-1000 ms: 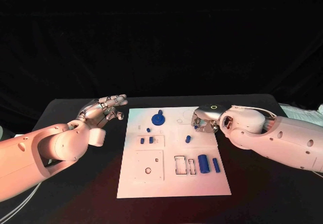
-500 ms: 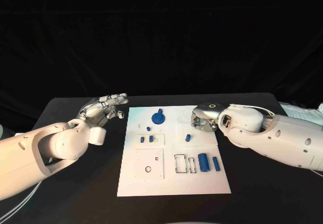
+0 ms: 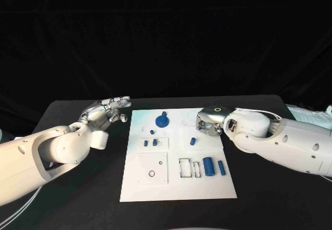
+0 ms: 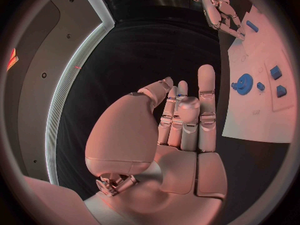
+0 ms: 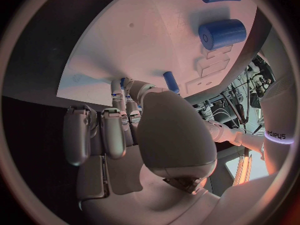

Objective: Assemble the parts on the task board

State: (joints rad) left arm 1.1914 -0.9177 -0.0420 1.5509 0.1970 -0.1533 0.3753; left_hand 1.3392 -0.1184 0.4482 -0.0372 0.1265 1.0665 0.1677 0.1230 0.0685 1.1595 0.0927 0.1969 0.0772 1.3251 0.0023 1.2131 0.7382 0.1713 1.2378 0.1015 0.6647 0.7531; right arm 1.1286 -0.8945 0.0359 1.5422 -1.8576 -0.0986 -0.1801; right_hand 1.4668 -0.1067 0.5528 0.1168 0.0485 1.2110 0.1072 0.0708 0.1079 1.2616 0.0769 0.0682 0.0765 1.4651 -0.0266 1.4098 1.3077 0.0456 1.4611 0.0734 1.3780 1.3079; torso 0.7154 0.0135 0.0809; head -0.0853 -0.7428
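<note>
Parts (image 3: 209,166) lie on the task board (image 3: 178,189) mid-desk (image 3: 62,108); small, stiff, probably light and slick, best pinched across their sides. Right robot hand (image 3: 207,125) hovers curled over the board's far edge, grasp unclear. Left robot hand (image 3: 107,111) is spread, empty.

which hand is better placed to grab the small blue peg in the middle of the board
Right. The right hand hovers over the task board, near the small blue peg; the left hand sits off the board's edge.
</note>
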